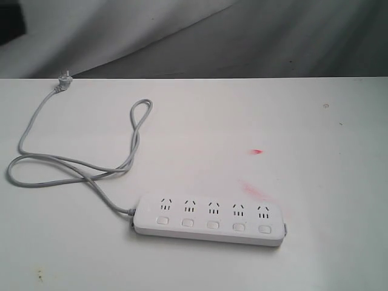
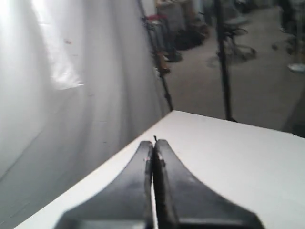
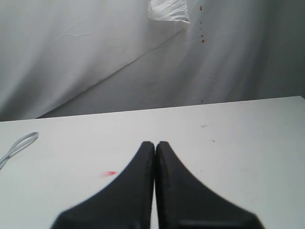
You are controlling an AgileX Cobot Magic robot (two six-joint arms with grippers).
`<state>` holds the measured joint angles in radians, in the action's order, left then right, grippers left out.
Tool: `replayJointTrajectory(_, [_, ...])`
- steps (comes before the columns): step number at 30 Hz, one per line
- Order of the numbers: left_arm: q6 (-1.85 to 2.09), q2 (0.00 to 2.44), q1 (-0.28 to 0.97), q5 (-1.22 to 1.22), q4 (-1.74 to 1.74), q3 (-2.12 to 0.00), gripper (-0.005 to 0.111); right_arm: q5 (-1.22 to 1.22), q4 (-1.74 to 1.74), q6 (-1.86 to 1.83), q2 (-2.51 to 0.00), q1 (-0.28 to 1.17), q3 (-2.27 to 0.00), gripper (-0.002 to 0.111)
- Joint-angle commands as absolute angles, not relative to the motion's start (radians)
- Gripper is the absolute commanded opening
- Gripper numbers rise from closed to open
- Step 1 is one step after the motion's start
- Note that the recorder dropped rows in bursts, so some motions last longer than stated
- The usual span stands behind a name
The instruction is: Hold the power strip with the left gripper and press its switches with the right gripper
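Soft, even light washes the white worktop [image 1: 200, 121], close to overexposed; the power strip [image 1: 209, 218] throws only a thin shadow along its near edge. In the left wrist view glare burns out a patch of curtain [image 2: 52, 62], and the room beyond is blurred.

A white power strip [image 1: 209, 219] lies flat on the white surface [image 1: 315, 127], low in the view and slightly right of the middle, its length running left to right. Five socket sets sit in a row on its top face, with five square switches [image 1: 212, 224] just below, one under each. A thin grey cord [image 1: 73, 160] leaves its left end, loops over the surface's left side and ends in a plug [image 1: 63, 79] at the far edge. A small red mark [image 1: 257, 151] and a faint pink smear [image 1: 257, 191] lie beyond the strip's right half. Grey cloth [image 1: 182, 36] hangs behind.
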<state>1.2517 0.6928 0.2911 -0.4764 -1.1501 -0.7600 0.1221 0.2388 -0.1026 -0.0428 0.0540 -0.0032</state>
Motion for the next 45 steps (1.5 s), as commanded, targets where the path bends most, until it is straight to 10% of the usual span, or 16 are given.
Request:
replayJointTrajectory(1, [1.093, 0.501, 0.294, -0.198, -1.151, -0.576, 0.001, 0.118, 0.238, -0.101, -0.039, 0.047, 0.000, 0.000])
replayJointTrajectory(21, [1.044, 0.117, 0.294, -0.034, -1.214, -0.179, 0.001, 0.118, 0.238, -0.101, -0.039, 0.047, 0.000, 0.000])
replayJointTrajectory(33, [0.102, 0.117, 0.294, -0.020, -0.268, -0.043, 0.001, 0.118, 0.238, -0.101, -0.039, 0.047, 0.000, 0.000])
replayJointTrajectory(45, [0.017, 0.117, 0.294, -0.152, -0.166, 0.000, 0.001, 0.118, 0.240, -0.101, -0.039, 0.047, 0.000, 0.000])
